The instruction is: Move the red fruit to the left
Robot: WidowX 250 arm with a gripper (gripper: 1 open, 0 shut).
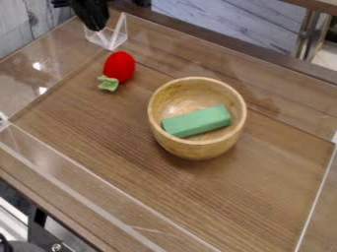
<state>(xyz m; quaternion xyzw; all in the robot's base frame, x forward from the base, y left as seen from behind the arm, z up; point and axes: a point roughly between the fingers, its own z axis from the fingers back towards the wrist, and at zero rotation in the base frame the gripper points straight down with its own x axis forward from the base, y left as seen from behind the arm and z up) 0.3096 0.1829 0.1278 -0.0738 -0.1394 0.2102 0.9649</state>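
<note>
Camera | 1 red fruit (118, 65) | 1 bowl (198, 118) | 1 green block (196, 122) | tool (95, 14) state unclear

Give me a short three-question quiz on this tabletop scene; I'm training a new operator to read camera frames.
1. True or false: the green block lies inside the wooden bowl.
2. What does the red fruit rest on: A the bowl, B the tabletop, C the block?
3. Is the end effector touching the fruit?

Key: 1 true. 2 B, to the bowl's left in the picture. 3 No, it sits apart at the top edge, holding nothing visible.
</note>
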